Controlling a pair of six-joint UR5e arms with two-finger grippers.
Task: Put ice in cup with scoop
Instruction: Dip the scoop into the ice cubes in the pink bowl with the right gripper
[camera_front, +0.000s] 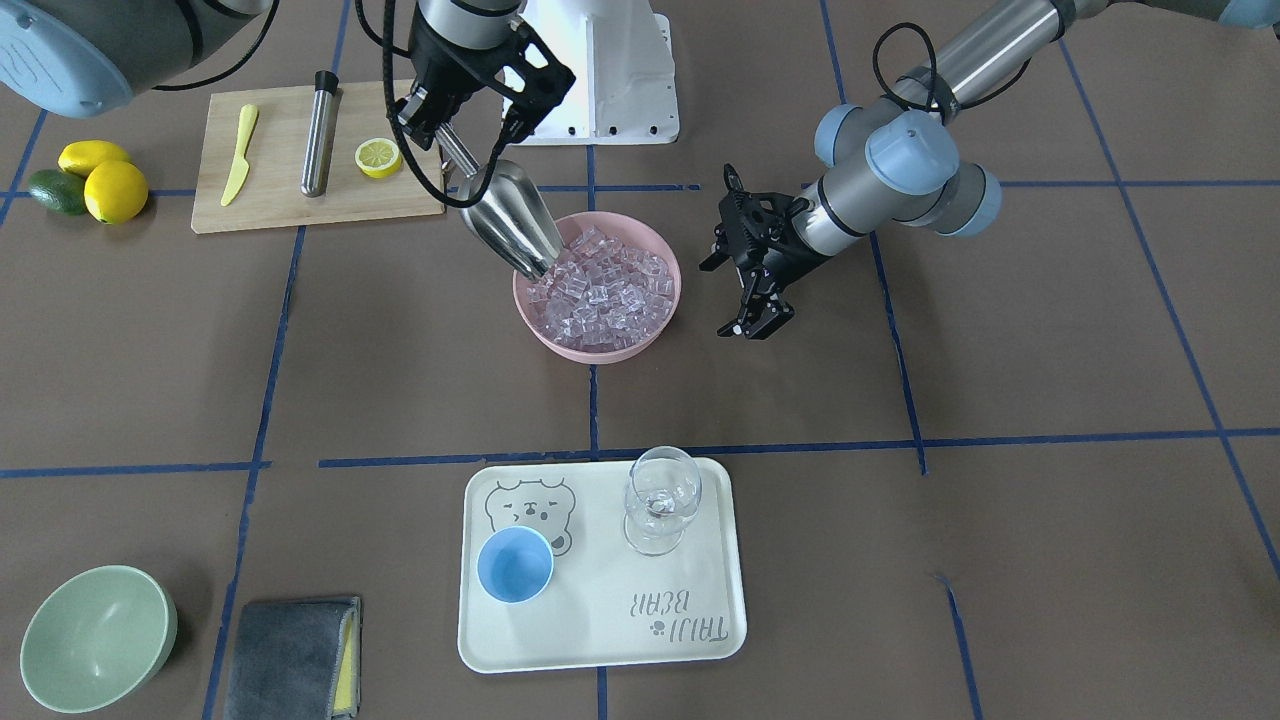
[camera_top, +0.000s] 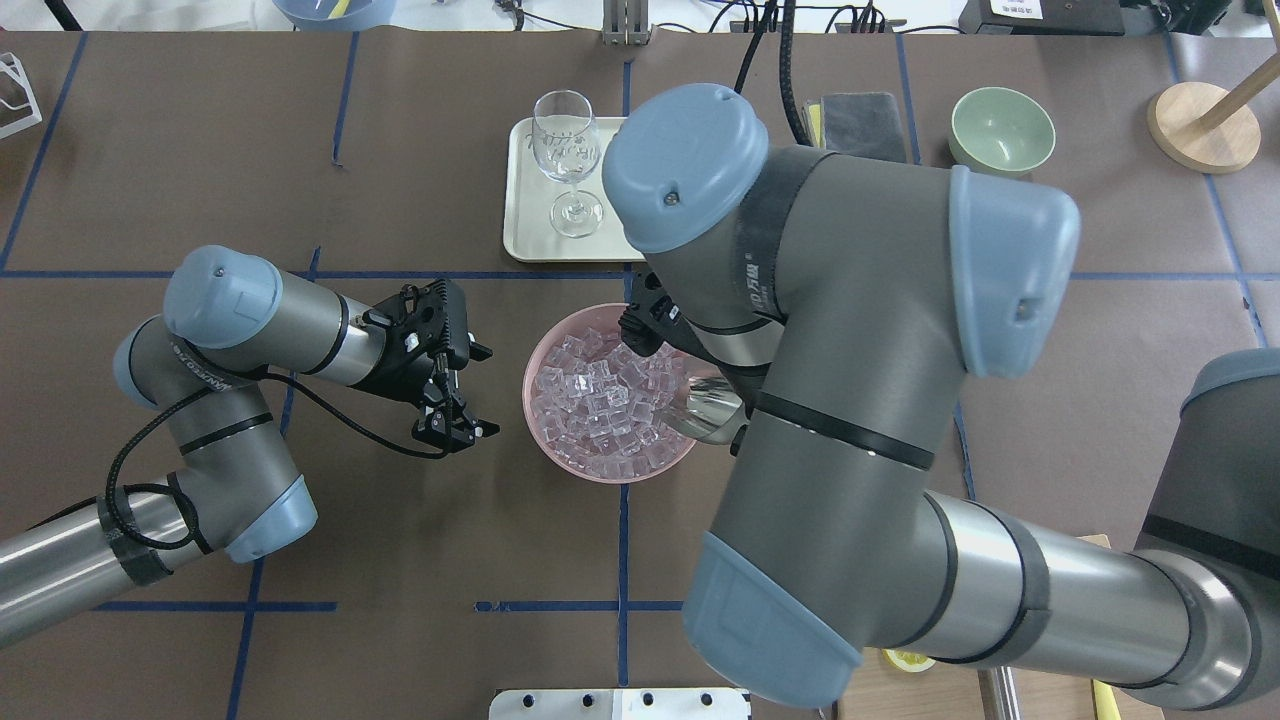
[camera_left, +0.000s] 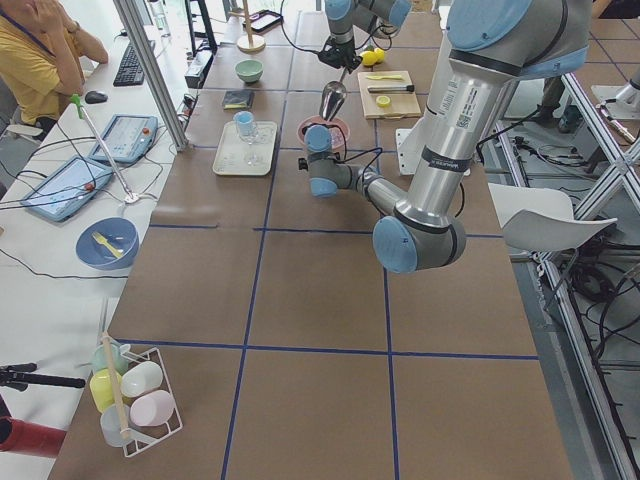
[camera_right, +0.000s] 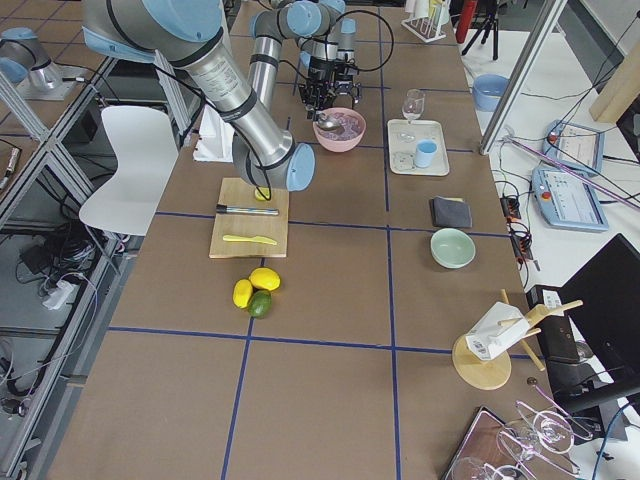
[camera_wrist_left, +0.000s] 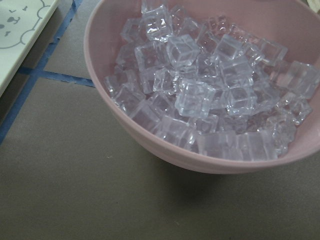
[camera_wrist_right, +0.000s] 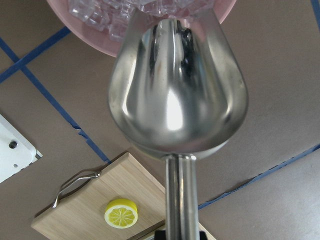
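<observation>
You'll find the right pincer (camera_front: 442, 128) pinching the thin handle of the scoop (camera_front: 510, 225). The trough tilts down, with its mouth over the near rim of the pink bowl (camera_front: 560, 345), right at the heaped ice (camera_front: 605, 290). You can see that no cubes are inside the scoop. Your left pincer (camera_front: 753, 325) hangs just beside the bowl on the other side, its fingers spread and holding nothing. The light-blue cup (camera_front: 515, 565) stands upright on the cream tray (camera_front: 640, 630) near the wine glass (camera_front: 660, 500), well apart from the bowl.
</observation>
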